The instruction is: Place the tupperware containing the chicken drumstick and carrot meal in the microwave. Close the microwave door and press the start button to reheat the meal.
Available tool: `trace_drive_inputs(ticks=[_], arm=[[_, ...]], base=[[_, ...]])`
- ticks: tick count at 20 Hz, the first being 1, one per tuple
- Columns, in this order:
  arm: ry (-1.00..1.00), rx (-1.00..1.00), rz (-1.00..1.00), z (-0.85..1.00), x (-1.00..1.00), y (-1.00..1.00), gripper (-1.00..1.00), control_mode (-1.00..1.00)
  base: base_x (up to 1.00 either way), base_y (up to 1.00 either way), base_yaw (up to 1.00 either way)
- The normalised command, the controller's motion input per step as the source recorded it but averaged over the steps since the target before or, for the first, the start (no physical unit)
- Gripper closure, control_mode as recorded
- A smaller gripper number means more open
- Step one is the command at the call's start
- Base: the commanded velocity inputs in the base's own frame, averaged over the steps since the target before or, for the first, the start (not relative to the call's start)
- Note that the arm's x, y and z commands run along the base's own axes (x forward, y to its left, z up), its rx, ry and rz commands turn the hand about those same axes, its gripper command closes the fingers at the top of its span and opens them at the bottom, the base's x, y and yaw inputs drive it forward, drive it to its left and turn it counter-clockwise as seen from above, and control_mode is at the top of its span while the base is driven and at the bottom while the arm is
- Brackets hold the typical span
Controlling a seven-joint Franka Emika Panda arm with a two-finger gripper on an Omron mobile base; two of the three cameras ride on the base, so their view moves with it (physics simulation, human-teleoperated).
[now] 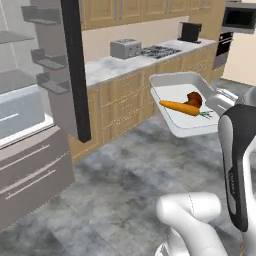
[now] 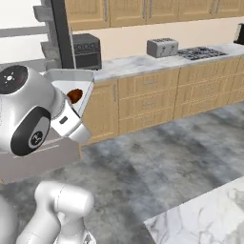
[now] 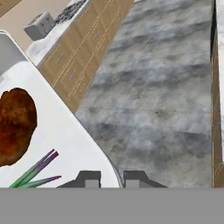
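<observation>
Tupperware (image 1: 176, 125) riding in mid-air above the grey floor (image 1: 115, 175), away from the counter, carrying carrot (image 1: 180, 107) and chicken drumstick (image 1: 195, 99) side by side, touching, at about 1 o'clock of tray centre in the left base view. In the hand view, tupperware rim passing between the two finger tips at 6 o'clock; gripper (image 3: 110, 178) pinching narrowly on that rim, drumstick sitting at 9 o'clock, green carrot top at 7 o'clock. Tray appearing roughly level in the left base view, contents not sliding as far as visible.

Outward: wooden cabinet fronts and marble counter (image 1: 107, 67) behind the tray, toaster (image 1: 125, 48) and cooktop (image 1: 159, 51) at 12 o'clock on it. Microwave (image 1: 239, 18) hanging far off at 1 o'clock, well apart from the tray; door state too small to tell.

Progress, judged: pickup done, carrying under way. Remaining: reaching microwave, setting tray inside, shutting door, pressing start.
</observation>
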Motion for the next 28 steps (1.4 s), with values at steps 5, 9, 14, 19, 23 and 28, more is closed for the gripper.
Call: trace_drive_inputs(ticks=[5, 9, 14, 19, 23, 28], arm=[[0.0, 0.0, 0.0, 0.0, 0.0, 0.0, 1.0, 1.0], [0.0, 0.0, 0.0, 0.0, 0.0, 0.0, 1.0, 1.0], [0.0, 0.0, 0.0, 0.0, 0.0, 0.0, 1.0, 1.0], [0.0, 0.0, 0.0, 0.0, 0.0, 0.0, 1.0, 1.0], [0.0, 0.0, 0.0, 0.0, 0.0, 0.0, 1.0, 1.0], [0.0, 0.0, 0.0, 0.0, 0.0, 0.0, 1.0, 1.0]], base=[[0.11, -0.17, -0.62], [0.51, 0.01, -0.51], [0.58, 0.22, -0.43], [0.58, 0.08, -0.46], [0.54, 0.51, -0.44], [0.69, 0.68, -0.41]])
